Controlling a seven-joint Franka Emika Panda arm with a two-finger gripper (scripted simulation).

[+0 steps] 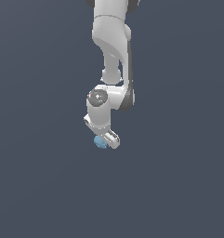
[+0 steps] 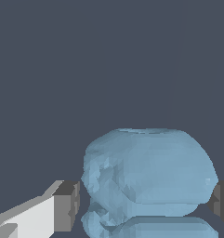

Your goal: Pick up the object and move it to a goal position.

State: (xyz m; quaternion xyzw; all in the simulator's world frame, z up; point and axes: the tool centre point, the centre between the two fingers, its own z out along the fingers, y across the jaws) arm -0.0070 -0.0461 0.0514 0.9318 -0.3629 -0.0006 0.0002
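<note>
White arm point(image 1: 111, 51) against plain dark-grey background, gripper point(image 1: 105, 142) open around light-blue object point(image 2: 148, 169), finger pads point(image 2: 67, 204) at its two sides, nothing around it.

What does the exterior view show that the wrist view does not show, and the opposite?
Only the exterior view shows the white arm reaching down and the whole gripper around the light-blue object. Only the wrist view shows the object's lumpy surface up close, and the dark finger pads standing at its two sides, not closed on it. Both views share the object, the gripper and the plain dark grey background.
</note>
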